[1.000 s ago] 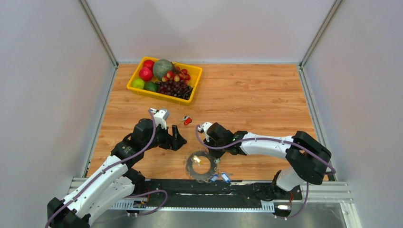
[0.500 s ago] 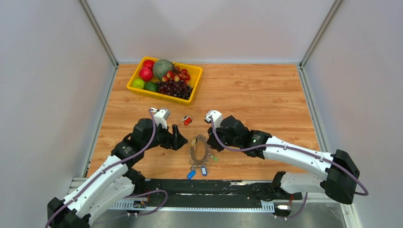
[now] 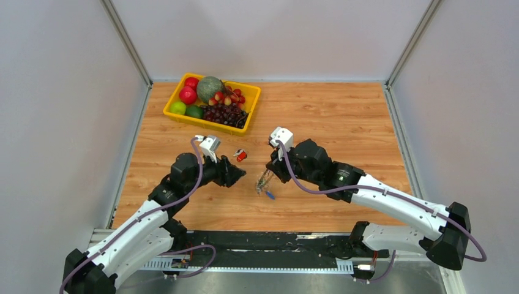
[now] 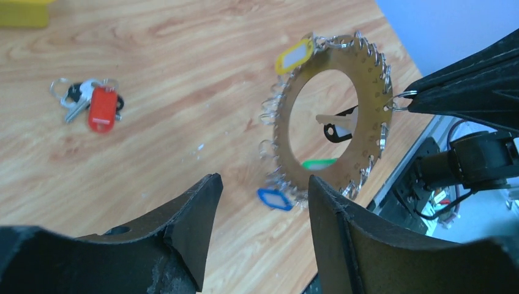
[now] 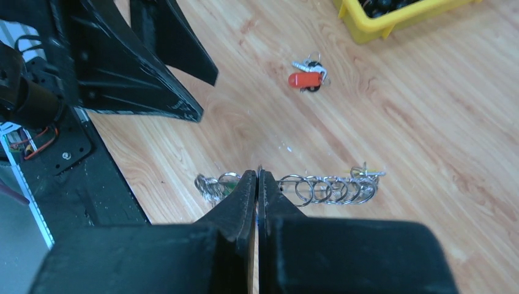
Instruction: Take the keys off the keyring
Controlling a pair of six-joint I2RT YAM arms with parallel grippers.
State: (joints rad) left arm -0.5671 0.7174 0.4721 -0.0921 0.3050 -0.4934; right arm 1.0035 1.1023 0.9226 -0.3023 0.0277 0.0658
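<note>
The right tool (image 5: 257, 177) is clamping the keyring (image 4: 372, 92) by its rim; the left tool (image 4: 263, 180) is hovering open. Probably light and stiff; grip dangling keys (image 4: 336, 125) by their heads.

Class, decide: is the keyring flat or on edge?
On edge: the right hand pinches the keyring by its rim; from above it looks edge-on.

One keyring (image 4: 370, 92), one yellow tray (image 3: 205, 124)

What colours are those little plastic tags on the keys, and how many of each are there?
Yellow tag: 1
Blue tag: 1
Green tag: 1
Red tag: 1, lying off the keyring
Total in view: 4
</note>
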